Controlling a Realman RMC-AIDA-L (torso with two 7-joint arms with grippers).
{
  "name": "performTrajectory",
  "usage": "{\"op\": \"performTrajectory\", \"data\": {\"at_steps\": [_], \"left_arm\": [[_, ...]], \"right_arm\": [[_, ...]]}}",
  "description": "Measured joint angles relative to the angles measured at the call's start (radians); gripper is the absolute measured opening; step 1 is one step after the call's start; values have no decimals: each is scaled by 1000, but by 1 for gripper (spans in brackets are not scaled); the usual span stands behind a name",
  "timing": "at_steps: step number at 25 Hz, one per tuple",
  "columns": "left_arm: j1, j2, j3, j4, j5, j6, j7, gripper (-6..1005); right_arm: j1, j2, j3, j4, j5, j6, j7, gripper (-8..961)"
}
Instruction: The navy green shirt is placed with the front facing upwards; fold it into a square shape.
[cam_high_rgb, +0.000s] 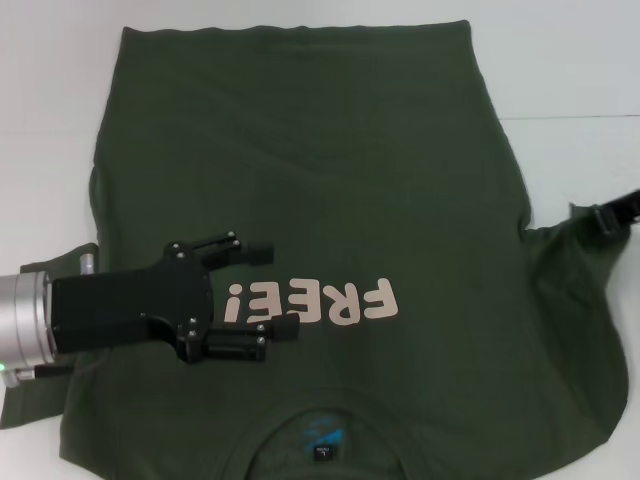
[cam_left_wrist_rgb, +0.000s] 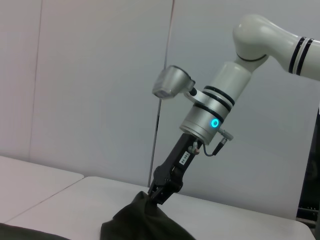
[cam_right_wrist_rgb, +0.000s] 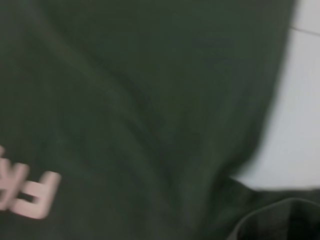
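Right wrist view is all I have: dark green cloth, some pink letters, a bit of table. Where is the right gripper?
Observer: The right gripper pinches the right sleeve of the navy green shirt, holding it bunched up off the table.
Operator: And the left one?
Observer: The left gripper hovers over the chest, fingers open, beside the "FREE!" lettering.
Operator: Collar visible?
Observer: Yes, nearest the robot, with the neck label showing.

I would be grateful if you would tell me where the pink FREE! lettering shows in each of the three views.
Head view: the FREE! lettering sits low and centre on the navy green shirt, upside down, just right of the left pincer.
Left wrist view: not in it; only a lifted dark fold and the right pincer gripping it.
Right wrist view: part of it at the lower left edge.
Shared landmark: the shirt's green cloth.
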Motion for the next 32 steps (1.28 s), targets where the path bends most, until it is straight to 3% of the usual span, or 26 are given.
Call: {"op": "performTrajectory", "data": {"at_steps": [6, 17, 32], "left_arm": [[0, 0, -2, -5, -8, -1, 0, 837], [-2, 0, -6, -6, -8, -4, 0, 832], [-3, 0, -2, -11, -11, -14, 6, 826]], "right_arm": [[19, 29, -42, -63, 44, -31, -13, 9], [74, 41, -168, 0, 123, -11, -19, 10], [114, 46, -178, 147, 143, 71, -25, 13]]}}
